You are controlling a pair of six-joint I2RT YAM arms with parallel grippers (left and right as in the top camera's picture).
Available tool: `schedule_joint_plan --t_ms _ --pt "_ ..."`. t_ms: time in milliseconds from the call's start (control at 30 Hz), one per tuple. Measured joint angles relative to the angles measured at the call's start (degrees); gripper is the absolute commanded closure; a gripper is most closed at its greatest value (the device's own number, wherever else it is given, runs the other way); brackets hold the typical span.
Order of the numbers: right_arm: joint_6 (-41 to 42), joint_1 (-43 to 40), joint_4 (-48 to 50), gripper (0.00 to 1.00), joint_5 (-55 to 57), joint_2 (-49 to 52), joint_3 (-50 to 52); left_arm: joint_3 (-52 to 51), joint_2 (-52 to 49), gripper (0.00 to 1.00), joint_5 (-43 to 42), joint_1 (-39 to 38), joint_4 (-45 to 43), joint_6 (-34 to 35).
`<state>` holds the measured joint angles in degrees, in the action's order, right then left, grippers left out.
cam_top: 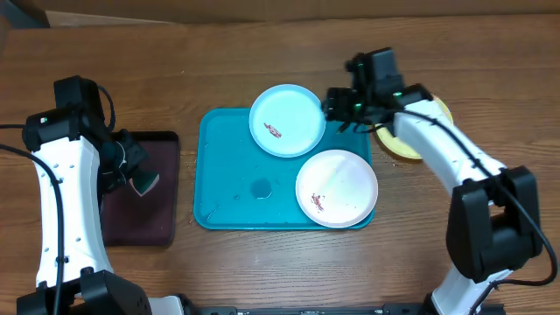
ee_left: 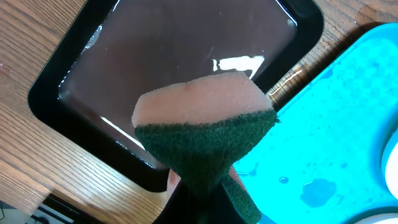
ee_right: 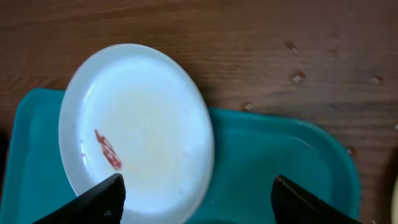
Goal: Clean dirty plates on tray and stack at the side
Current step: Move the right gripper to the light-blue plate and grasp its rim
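The teal tray (cam_top: pixel 229 206) lies mid-table. A light blue plate (cam_top: pixel 287 120) with a red smear rests on its far rim, and a white plate (cam_top: pixel 337 188), also smeared, sits at its near right corner. Off the tray to the right lies a yellow-green plate (cam_top: pixel 401 147), partly under the right arm. My right gripper (ee_right: pixel 199 202) is open, hovering over the light blue plate's (ee_right: pixel 137 130) right edge and the tray (ee_right: pixel 280 155), holding nothing. My left gripper (ee_left: pixel 205 199) is shut on a pink and green sponge (ee_left: pixel 205 130) above the dark tray (ee_left: pixel 186 56).
The dark maroon tray (cam_top: pixel 140 219) lies left of the teal tray with a narrow strip of wood between them. A small puddle (cam_top: pixel 261 187) and droplets wet the teal tray's floor. Bare wooden table lies behind and to the far right.
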<state>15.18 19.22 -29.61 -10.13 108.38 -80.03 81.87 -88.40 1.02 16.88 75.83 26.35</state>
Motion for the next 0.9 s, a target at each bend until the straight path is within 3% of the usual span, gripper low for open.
schedule_joint_plan --t_ms 367,500,600,767,900 --pt "1.95 2.58 6.36 0.32 4.87 7.10 0.00 0.00 0.00 0.96 0.00 0.00 0.04 0.00" --pt "2.58 2.56 6.45 0.43 4.46 9.73 0.00 0.02 0.00 0.95 0.00 0.00 0.04 0.00" --pt "3.45 2.56 6.69 0.60 4.37 10.43 0.00 0.00 0.00 0.96 0.00 0.00 0.04 0.00" --pt "4.39 2.62 6.29 0.75 2.78 10.43 0.00 0.00 0.00 0.96 -0.26 0.00 0.02 0.00" --pt "5.38 3.30 4.68 0.78 1.33 10.43 0.00 0.00 0.00 0.96 -0.42 0.00 0.00 0.00"
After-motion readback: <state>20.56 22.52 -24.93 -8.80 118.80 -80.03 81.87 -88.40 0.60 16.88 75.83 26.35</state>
